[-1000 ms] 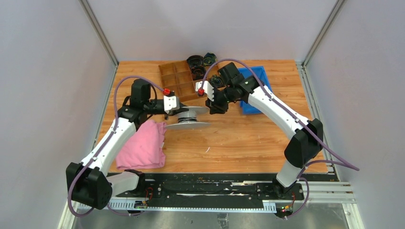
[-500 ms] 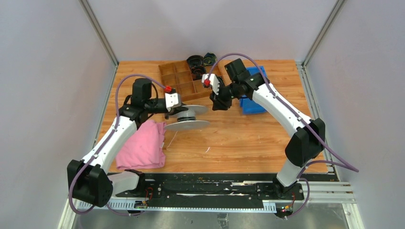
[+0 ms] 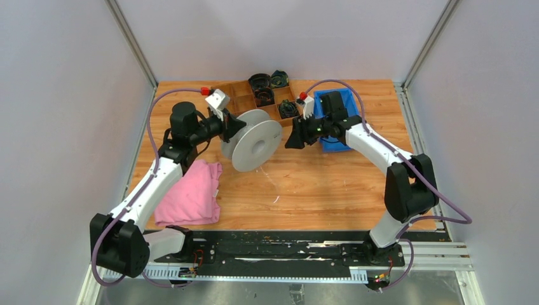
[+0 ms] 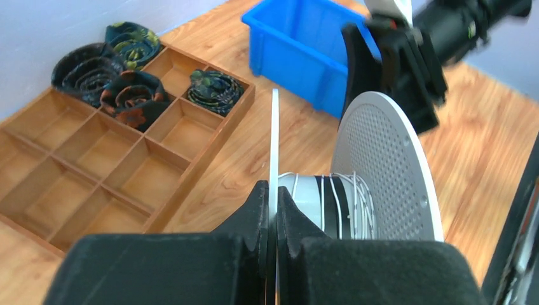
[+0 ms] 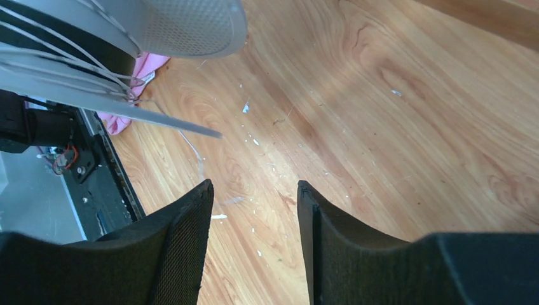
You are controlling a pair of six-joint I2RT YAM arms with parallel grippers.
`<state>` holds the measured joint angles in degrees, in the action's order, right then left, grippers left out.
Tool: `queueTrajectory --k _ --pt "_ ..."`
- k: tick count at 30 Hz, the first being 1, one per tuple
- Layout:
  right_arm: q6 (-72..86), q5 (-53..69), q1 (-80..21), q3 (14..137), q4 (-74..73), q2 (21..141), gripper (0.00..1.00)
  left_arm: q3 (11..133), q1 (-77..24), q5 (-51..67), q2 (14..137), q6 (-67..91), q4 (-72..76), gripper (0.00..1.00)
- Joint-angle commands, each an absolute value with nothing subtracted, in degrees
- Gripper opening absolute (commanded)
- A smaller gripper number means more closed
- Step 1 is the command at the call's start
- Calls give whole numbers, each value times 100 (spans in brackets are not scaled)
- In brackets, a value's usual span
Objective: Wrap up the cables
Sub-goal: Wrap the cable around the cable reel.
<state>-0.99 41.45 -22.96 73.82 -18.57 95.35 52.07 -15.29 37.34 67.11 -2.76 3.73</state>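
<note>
L fingers (image 4: 260, 216) pinched tight on the thin rim of one flange of the spool (image 3: 257, 145), no gap left. Spool is held on edge, axle roughly level, its perforated outer flange turned toward the R arm. Can't tell if its lower rim touches the tabletop (image 3: 330, 184).

Cable (image 4: 327, 198) is thin white wire, a few loose turns round the grey hub btw the two flanges. One strand trails off the spool onto the tabletop, toward the near edge.

R fingers (image 3: 293, 138) stand apart w/ a fair gap and nothing btw them; bare wood shows thru in the wrist view. They sit just right of the spool, pointing at it, not touching.

Behind the spool is a wooden tray (image 3: 236, 101) w/ compartments, and dark coiled bundles (image 3: 262, 81) at its far right end. Blue bin (image 4: 299, 38) sits just right of the tray, partly under the R arm. Pink cloth (image 3: 191, 194) lies on the tabletop by the L arm, on the near-left side of the spool. Small white flecks are scattered on the wood.
</note>
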Motion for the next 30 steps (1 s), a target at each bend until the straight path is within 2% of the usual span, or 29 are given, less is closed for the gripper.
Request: queueTrajectory --k 1,5,12,26,28,30 --pt "1079 4589 -2302 6868 -406 9363 53 5350 -1556 2845 6747 1686 1282 0" --pt "1118 4924 -2279 6500 90 9476 59 5344 -1556 2583 6944 2534 1570 0" --pt "706 5639 -2076 6129 549 9677 61 5512 -1556 2677 7218 3314 1837 0" --pt "-738 6091 -1645 6152 -526 10048 62 5720 -1495 2818 7356 4254 1928 0" --pt "-875 6066 -1631 6185 -672 10086 57 5737 -1478 2845 7373 4379 1938 0" --pt "-880 6129 -1598 6196 -729 10107 46 5748 -1460 2841 7376 4456 1942 0"
